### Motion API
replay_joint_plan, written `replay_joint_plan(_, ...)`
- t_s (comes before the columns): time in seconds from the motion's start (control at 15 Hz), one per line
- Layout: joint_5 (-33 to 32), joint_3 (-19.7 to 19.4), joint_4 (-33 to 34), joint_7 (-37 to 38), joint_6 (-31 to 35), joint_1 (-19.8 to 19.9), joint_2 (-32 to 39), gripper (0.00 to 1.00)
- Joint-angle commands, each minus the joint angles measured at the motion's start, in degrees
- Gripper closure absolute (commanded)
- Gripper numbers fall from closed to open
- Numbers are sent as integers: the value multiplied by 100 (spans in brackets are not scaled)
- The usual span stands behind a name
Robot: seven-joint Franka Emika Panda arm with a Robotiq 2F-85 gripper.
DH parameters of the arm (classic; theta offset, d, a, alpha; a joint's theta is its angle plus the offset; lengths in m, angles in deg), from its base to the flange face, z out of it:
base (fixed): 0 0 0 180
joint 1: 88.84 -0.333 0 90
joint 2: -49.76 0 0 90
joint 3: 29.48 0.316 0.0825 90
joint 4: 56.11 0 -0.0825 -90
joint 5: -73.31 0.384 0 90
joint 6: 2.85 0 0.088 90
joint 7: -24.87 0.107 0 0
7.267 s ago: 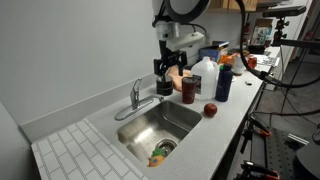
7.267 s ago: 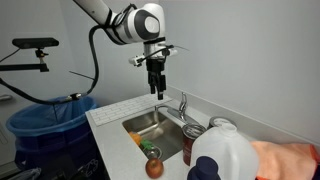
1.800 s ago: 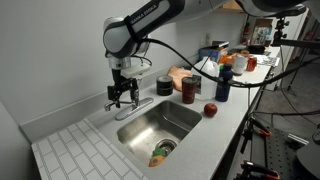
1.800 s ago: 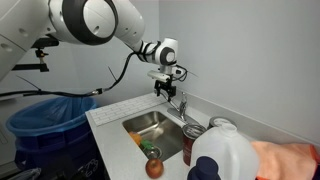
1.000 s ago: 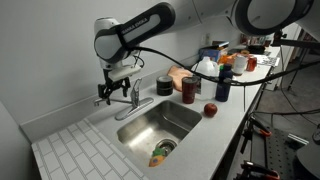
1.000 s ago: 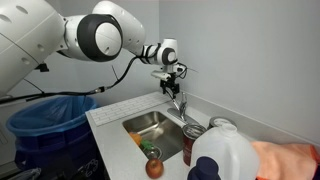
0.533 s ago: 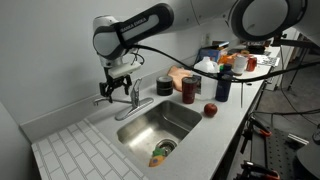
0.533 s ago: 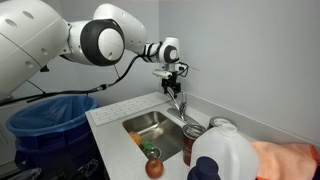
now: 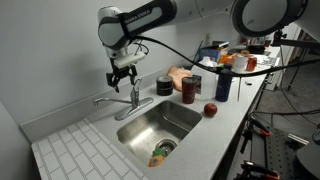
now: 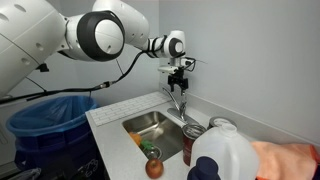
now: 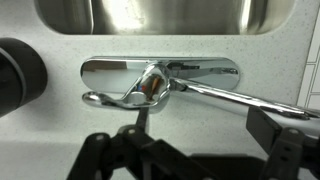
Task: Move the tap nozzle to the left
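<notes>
The tap nozzle (image 9: 112, 100) is a thin chrome spout on a small faucet behind the steel sink (image 9: 178, 112). In both exterior views it points away from the basin, over the counter's back edge (image 10: 172, 94). In the wrist view the tap nozzle (image 11: 240, 96) runs right from the faucet base (image 11: 150, 82), with the short handle to the left. My gripper (image 9: 123, 78) hangs just above the faucet, open and empty, not touching it; it also shows in an exterior view (image 10: 180, 74). Its two dark fingers (image 11: 200, 130) frame the counter below the spout.
A red apple (image 9: 210, 110), a dark red can (image 9: 188, 90), a blue bottle (image 9: 223, 82), a white jug (image 9: 205, 72) and a black cup (image 9: 165, 87) stand beside the sink. Food scraps (image 9: 160, 153) lie at the drain. A tiled drainboard (image 9: 75, 150) adjoins the basin.
My gripper has moved down and well sideways, to above the faucet. The spout has swung from over the basin to over the counter.
</notes>
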Motion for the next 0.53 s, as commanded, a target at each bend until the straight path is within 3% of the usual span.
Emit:
replay_joint_plan(0.0, -58, -95, -36, 20, 132, 69, -161, 0)
replay_joint_plan(0.47, 143, -49, -409, -34, 289, 234, -398, 0)
